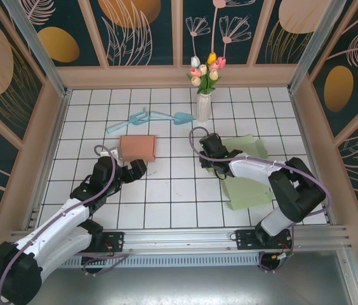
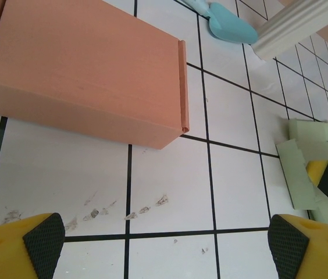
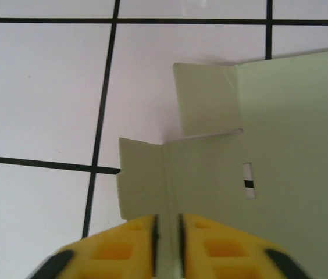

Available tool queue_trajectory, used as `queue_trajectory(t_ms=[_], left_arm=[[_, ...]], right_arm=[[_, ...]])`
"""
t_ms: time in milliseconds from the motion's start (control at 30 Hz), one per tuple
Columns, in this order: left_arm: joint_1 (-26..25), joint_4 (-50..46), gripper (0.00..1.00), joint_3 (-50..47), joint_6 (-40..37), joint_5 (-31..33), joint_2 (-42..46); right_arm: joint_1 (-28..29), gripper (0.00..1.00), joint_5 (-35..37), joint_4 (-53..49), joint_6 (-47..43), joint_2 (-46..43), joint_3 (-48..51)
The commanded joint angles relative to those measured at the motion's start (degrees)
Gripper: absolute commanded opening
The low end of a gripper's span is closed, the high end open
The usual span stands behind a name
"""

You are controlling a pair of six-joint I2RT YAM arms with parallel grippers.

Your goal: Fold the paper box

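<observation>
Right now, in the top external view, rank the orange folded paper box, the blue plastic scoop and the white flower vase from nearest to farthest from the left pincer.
1. The orange folded paper box, just beyond the left pincer.
2. The blue plastic scoop, farther back, behind the box.
3. The white flower vase, back and to the right.

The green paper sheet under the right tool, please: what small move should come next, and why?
Probably lower the right tool a little and close it on the panel's edge. It is still part open over the green sheet, while the two corner flaps lie almost flat on the tiles, so no wall stands yet.
</observation>
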State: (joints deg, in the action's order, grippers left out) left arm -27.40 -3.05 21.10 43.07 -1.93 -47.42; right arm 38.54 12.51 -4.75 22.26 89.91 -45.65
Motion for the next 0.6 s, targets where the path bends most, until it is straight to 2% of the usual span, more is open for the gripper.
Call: queue_trajectory(t_ms=[0, 67, 267, 400, 567], left_arm=[[-0.2, 0.08, 0.92, 0.16, -0.76, 1.24, -0.13], [-0.2, -0.04, 0.92, 0.12, -0.72, 1.4, -0.07], [-0.2, -0.2, 0.92, 0.08, -0.67, 1.71, 0.31], [-0.2, -0.38, 0.92, 0.06, -0.68, 1.93, 0.31], [-0.2, -0.3, 0.92, -0.09, -0.67, 1.51, 0.31]], right_arm=[[2.17, 0.38, 2.37, 1.36, 1.71, 0.2, -0.39], [3.76, 0.42, 5.5, -0.02, 1.78, -0.07, -1.33], [9.34, 0.44, 12.48, -4.0, 1.79, -1.2, -3.54], [12.19, 0.45, 13.7, -4.5, 2.23, -2.98, -4.01], [12.61, 0.48, 14.33, -5.83, 1.57, -0.65, -4.84]])
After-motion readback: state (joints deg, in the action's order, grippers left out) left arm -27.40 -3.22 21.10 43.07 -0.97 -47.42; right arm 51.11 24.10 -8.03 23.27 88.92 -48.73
